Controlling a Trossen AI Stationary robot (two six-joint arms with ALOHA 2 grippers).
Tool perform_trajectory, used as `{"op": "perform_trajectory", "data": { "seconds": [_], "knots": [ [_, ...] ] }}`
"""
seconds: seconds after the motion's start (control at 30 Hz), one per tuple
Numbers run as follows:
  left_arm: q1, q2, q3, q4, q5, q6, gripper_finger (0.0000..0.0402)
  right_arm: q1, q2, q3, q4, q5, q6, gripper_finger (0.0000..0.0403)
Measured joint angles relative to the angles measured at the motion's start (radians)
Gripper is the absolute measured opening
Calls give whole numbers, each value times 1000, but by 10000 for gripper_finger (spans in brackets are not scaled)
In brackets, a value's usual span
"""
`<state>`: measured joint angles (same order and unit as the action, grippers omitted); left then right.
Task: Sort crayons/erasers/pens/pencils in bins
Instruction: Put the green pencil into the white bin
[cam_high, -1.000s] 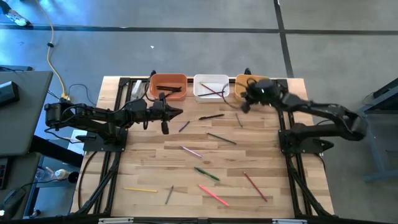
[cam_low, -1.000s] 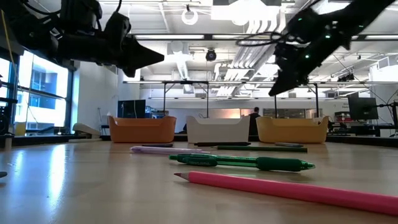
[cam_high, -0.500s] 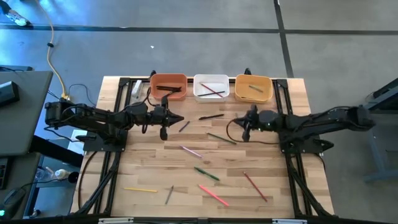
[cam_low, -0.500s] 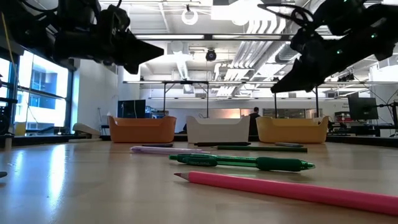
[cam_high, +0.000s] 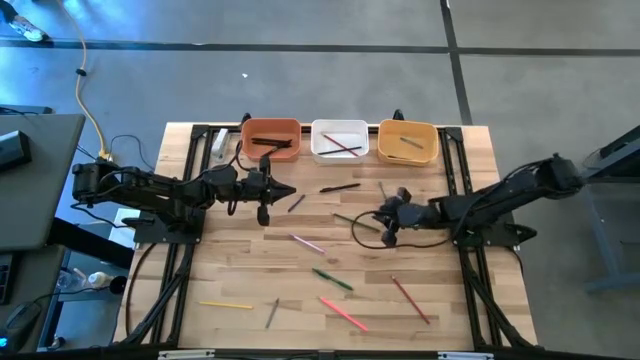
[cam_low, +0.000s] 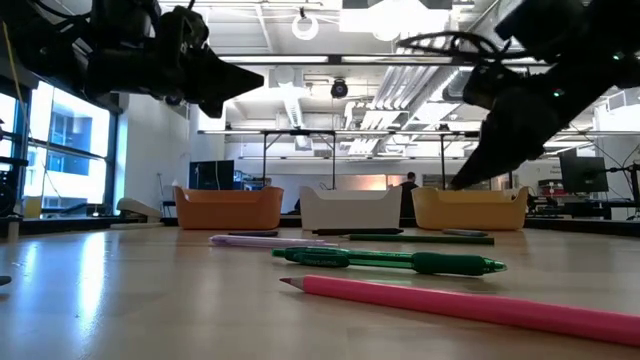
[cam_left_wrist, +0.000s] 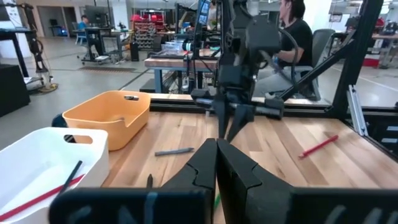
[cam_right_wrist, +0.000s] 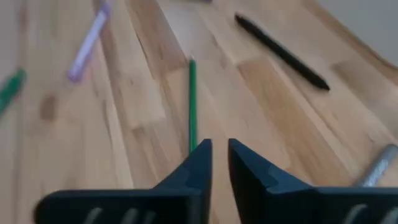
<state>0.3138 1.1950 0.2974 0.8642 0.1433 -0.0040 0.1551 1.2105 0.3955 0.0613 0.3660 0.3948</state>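
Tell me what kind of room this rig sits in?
Probably an open lab or workshop, not a home: exposed ceiling ducts overhead, a polished concrete floor around the wooden table, and workbenches with a seated person behind.

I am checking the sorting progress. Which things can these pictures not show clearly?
- Contents of the three bins: low view, their walls hide them.
- Kind of each stick in the white bin: high view, too small.
- Green stick, near end: right wrist view, behind the right gripper.
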Motion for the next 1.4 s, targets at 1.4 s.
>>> {"op": "perform_trajectory", "data": {
  "seconds": [1.4],
  "knots": [
    [-7,0,0,-5,0,-3,0,7,390,331,-360,-138,-72,21]
  ]
}}
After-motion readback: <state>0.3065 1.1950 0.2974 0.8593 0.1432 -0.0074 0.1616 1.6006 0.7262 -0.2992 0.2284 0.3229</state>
